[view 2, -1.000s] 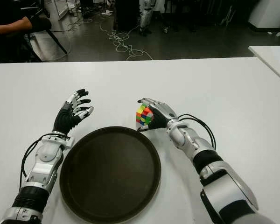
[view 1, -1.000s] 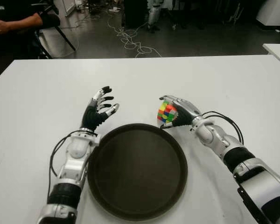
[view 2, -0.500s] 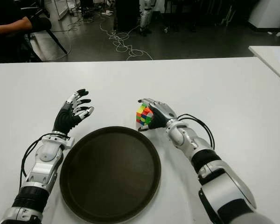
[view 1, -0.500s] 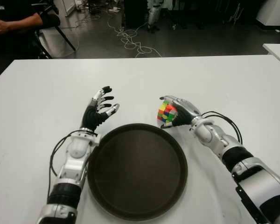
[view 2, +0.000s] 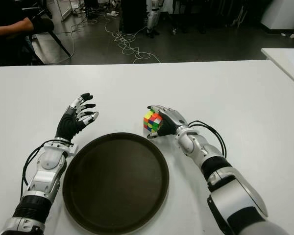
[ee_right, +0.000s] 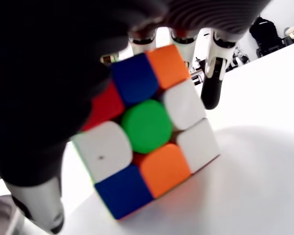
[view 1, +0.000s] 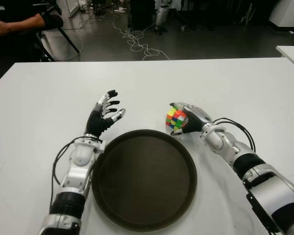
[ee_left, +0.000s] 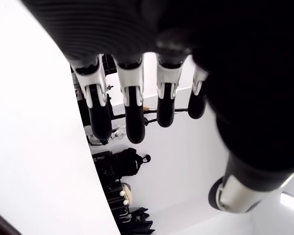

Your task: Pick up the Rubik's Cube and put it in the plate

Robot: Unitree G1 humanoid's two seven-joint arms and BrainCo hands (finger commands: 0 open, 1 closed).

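One Rubik's Cube (view 1: 175,119), multicoloured stickers, sits in my right hand (view 1: 188,119), fingers curled round it, just beyond the far right rim of the dark round plate (view 1: 188,161). Looks light, rigid, smooth-faced; I'd say it could slip or twist, so gripping opposite flat faces seems best. My left hand (view 1: 103,117), far-left of the plate, has fingers spread, holding nothing.
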